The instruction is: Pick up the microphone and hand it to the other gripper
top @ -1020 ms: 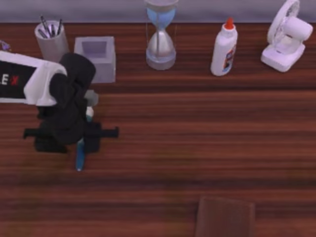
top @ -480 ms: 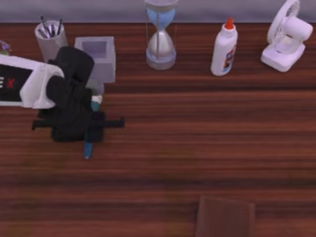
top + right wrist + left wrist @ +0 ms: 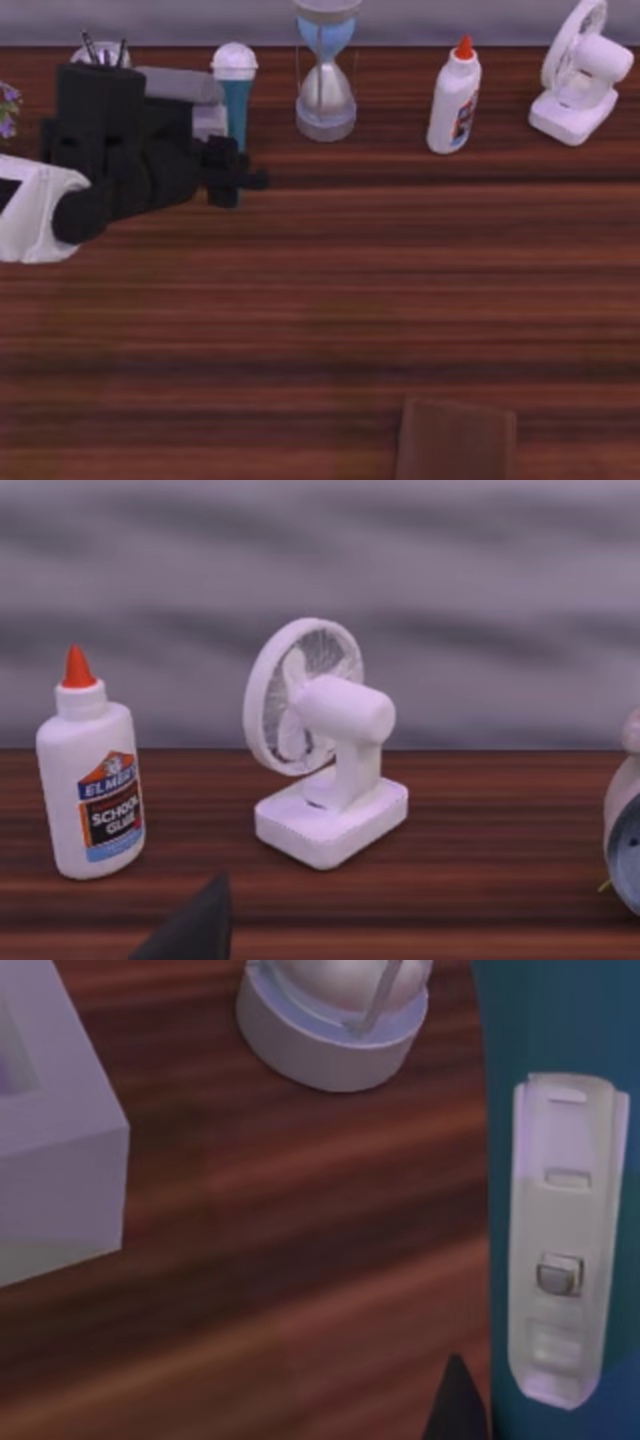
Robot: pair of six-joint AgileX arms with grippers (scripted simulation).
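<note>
The microphone [image 3: 236, 92] stands upright in the air at the table's back left, white head up and teal handle down. My left gripper [image 3: 231, 172] is shut on the handle's lower end. In the left wrist view the teal handle with its white switch panel [image 3: 560, 1240] fills one side, with one black fingertip [image 3: 458, 1405] pressed against it. My right arm is outside the top view. Only a dark edge of my right gripper [image 3: 196, 928] shows in its wrist view, far from the microphone.
Along the back edge stand a pen cup [image 3: 101, 52], a grey box [image 3: 185, 88] partly behind my left arm, a blue-and-silver hourglass [image 3: 326, 70], a glue bottle [image 3: 454, 95] and a white desk fan [image 3: 582, 72]. A brown mat [image 3: 457, 440] lies at the front.
My left gripper has lifted the microphone off the table, swung it toward the back and turned it from lying flat to standing upright.
</note>
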